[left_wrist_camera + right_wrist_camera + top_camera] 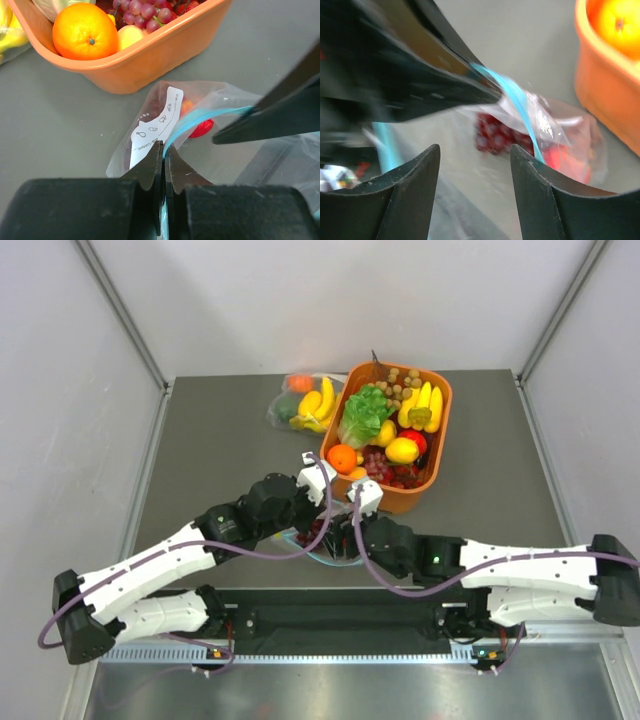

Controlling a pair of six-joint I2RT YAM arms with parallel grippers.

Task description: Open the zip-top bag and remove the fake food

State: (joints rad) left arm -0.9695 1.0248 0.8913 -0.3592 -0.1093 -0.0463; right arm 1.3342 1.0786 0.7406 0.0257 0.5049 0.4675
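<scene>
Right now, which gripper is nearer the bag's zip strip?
Left. Left gripper is shut on the zip strip; right gripper is open, with the strip just ahead of it.

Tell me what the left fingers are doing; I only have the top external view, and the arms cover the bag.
Observer: In the left wrist view, the left fingers are shut on the edge of the zip-top bag, right at its teal zip strip.
Operator: And the right fingers?
Observer: The right wrist view shows the right fingers apart, holding nothing; the strip lies beyond their tips.
Operator: Is any food out of the bag yet?
Observer: Not that I can see; red fake food shows through the plastic, inside the bag.
</scene>
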